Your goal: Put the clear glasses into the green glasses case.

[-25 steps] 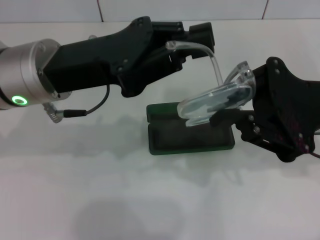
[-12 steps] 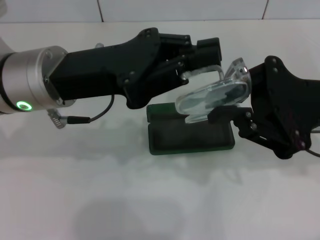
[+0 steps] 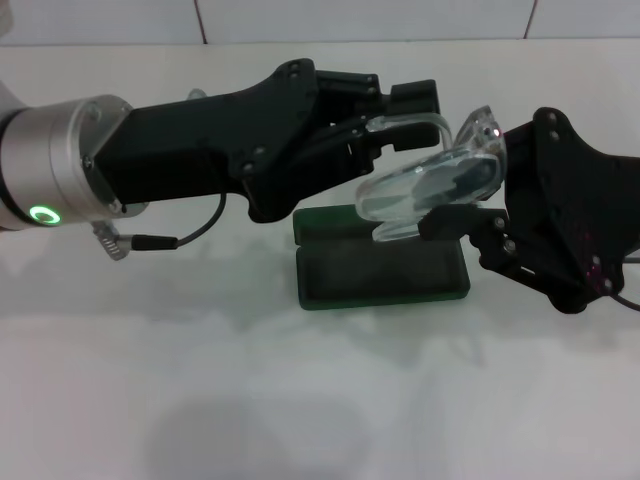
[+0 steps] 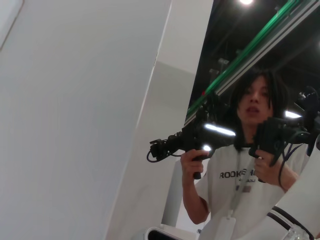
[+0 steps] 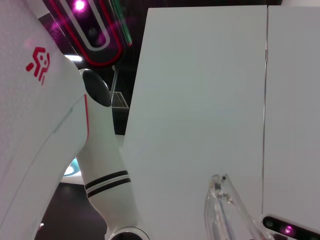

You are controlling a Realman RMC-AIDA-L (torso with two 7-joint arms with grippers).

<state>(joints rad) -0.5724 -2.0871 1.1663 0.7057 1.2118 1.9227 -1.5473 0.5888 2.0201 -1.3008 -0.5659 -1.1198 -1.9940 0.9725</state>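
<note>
The clear glasses (image 3: 425, 188) hang in the air high above the green glasses case (image 3: 385, 270), which lies open on the white table with its dark lining up. My right gripper (image 3: 462, 198) comes in from the right and is shut on the lens end of the glasses. My left gripper (image 3: 392, 122) reaches in from the left, and one clear temple arm (image 3: 415, 121) runs into its tip, bent over toward the lens. A clear piece of the glasses (image 5: 225, 210) also shows in the right wrist view. The left wrist view shows none of the task's things.
The white table (image 3: 300, 400) stretches toward me in front of the case. A cable with a small plug (image 3: 150, 240) hangs under the left arm. A person holding controllers (image 4: 245, 150) appears in the left wrist view, beside a white wall panel.
My left gripper has moved right toward the right gripper. The temple arm still runs from the lens into my left gripper's tip. The glasses stay at about the same height over the case.
</note>
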